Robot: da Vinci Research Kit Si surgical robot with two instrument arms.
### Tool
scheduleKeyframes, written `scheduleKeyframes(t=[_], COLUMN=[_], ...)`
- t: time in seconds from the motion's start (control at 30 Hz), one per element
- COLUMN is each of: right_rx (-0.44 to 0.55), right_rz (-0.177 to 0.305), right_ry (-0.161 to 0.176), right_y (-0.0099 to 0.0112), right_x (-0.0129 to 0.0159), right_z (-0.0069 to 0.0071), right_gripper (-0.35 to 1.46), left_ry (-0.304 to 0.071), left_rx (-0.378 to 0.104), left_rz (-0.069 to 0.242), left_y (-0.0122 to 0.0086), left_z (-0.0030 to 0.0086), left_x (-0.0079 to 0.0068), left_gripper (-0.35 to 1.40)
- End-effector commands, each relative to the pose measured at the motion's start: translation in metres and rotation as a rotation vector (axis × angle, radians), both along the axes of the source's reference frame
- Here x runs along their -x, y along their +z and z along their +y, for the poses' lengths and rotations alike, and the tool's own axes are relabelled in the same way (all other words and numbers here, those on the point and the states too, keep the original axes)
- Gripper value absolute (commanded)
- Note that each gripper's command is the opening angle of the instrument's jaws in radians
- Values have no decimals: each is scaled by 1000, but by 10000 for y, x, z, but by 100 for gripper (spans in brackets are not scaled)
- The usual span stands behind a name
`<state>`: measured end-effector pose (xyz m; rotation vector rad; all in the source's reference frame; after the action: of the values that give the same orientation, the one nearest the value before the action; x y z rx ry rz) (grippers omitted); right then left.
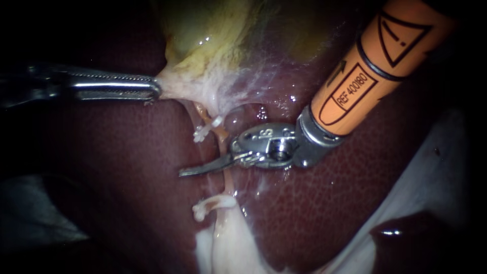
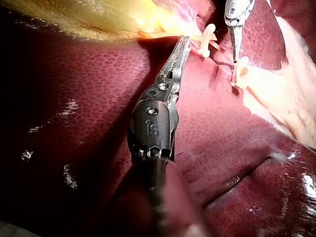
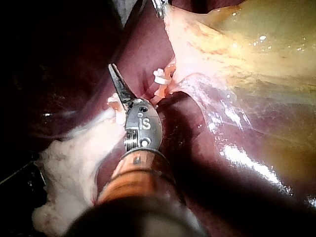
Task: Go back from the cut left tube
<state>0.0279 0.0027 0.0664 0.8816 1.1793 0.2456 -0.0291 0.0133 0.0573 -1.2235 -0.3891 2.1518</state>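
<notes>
Back straight out along your shaft.
Right instrument (image 1: 190, 171), blades seemingly closed, crosses the left tube (image 1: 221, 143); left instrument (image 1: 152, 90) clamps the gallbladder (image 1: 203, 35).

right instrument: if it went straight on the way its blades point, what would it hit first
Probably the liver. The right instrument has its blades shut and lying across the tube, with the tip past it, and only dark liver surface shows ahead. How high the tip sits above that surface is unclear.
</notes>
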Motion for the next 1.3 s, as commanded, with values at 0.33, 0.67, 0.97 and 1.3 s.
scheduleKeyframes(t=[0.33, 0.67, 0.97, 1.3], right_rx=[-35, 106, 386, 535], right_rz=[-22, -97, -212, -445], right_ry=[77, 251, 278, 153], right_y=[-13, -31, -57, -87], right_x=[-14, 46, 126, 173], right_z=[-8, -17, -5, 15], right_gripper=[145, 145, 145, 145], left_ry=[0, 2, 2, 1], left_rx=[0, 0, 0, 1], left_rz=[0, -1, -1, 0], left_y=[1, 2, 3, 5], left_z=[0, 1, 2, 1], left_x=[0, -1, -2, -1], left_gripper=[-35, -35, -35, -35])
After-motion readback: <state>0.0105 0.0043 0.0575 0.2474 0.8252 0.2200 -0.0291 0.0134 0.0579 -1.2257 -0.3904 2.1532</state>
